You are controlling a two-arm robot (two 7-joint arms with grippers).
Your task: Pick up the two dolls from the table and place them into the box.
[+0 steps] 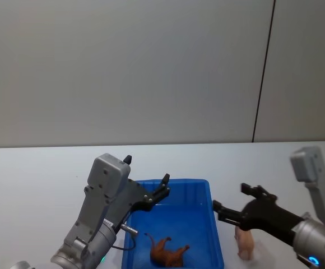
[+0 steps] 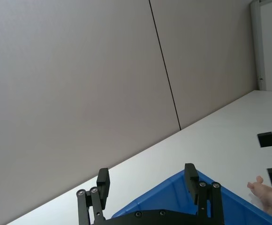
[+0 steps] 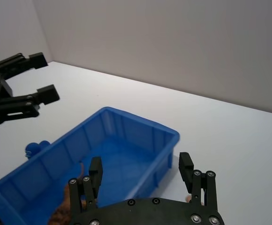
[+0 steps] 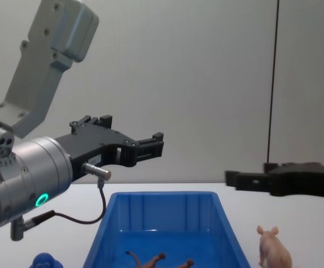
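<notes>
lion [image 1: 168, 253] in box [image 1: 216, 225] | pig [image 1: 245, 242] on table [image 1: 39, 168] | left gripper [image 1: 164, 186] fingers spread over box | right gripper [image 1: 230, 197] fingers spread near pig

1. I see the flat white tabletop [image 1: 33, 174] running wide to the left and right, with a bare stretch on the far side.
2. The bright blue rectangular plastic bin [image 1: 216, 235] sits on it near the middle. It is open-topped with sloping walls, and its long sides run from near to far.
3. The brown plastic lion figurine [image 1: 168, 253] lies tipped on its side on the bin's floor, at the near end. Its legs and thin tail stick out.
4. The pale pink plastic pig figurine [image 1: 244, 242] stands upright on the tabletop, outside the bin. It is just beside the right wall towards the near corner, with its ears and snout turned towards the far side.
</notes>
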